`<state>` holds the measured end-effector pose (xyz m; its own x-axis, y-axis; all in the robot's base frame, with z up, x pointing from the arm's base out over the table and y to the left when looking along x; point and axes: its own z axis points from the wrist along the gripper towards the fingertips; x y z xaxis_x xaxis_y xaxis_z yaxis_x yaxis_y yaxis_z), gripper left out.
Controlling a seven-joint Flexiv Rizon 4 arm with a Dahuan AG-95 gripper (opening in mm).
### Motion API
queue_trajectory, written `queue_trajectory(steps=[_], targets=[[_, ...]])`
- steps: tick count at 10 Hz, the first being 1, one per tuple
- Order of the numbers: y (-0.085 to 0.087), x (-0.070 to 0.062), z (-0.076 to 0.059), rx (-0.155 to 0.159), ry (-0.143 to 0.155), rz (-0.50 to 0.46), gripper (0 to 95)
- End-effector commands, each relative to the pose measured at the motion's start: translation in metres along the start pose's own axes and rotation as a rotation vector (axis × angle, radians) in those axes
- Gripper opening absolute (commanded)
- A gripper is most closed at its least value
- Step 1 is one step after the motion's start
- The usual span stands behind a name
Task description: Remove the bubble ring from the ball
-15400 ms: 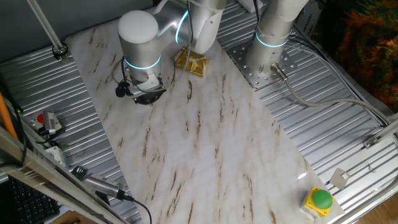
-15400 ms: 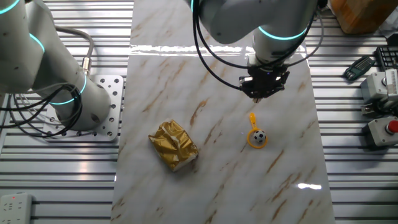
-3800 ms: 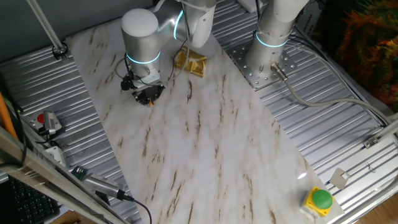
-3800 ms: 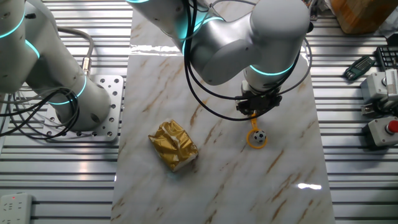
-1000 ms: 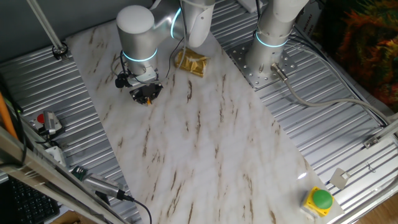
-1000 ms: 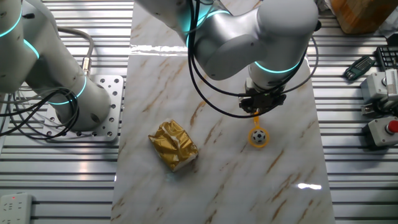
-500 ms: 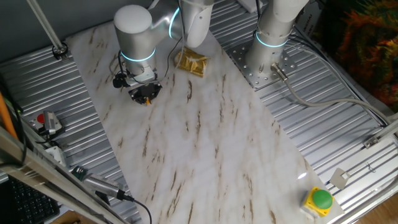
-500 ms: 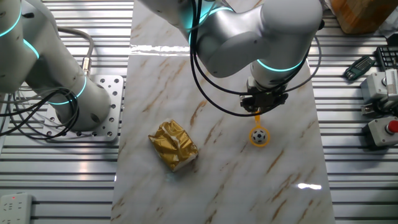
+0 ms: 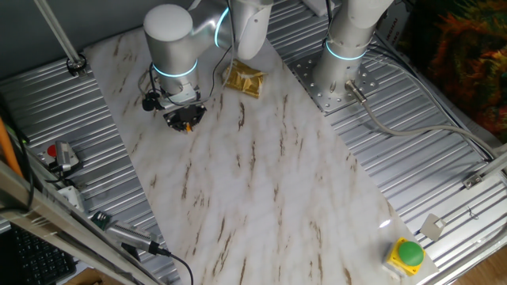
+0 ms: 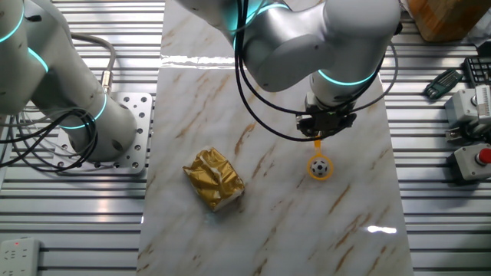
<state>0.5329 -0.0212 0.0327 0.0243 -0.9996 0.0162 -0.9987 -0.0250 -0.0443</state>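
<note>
Currently | bubble ring (image 10: pixel 318 164) is seen encircling the ball (image 10: pixel 321 165), right of the gold packet (image 10: pixel 214 179) | gripper (image 10: pixel 321 136) appears pinched on the ring's handle | a straight vertical lift is advised so the ball is not dragged along.

The arm's gripper (image 9: pixel 184 120) hangs low beside a gold packet (image 9: pixel 242 79).

Crumpled gold foil packet (image 10: pixel 214 179) on the marble tabletop (image 10: pixel 268 222); green button (image 9: pixel 409 252) at a far corner.
</note>
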Motion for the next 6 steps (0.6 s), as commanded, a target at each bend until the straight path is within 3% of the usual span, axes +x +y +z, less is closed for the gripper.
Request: queue_trajectory(steps=[1,6], targets=[[0.000,0.000,-0.001,-0.002,0.002,0.002,0.0],[0.001,-0.001,-0.012,-0.014,0.009,0.017,0.0]])
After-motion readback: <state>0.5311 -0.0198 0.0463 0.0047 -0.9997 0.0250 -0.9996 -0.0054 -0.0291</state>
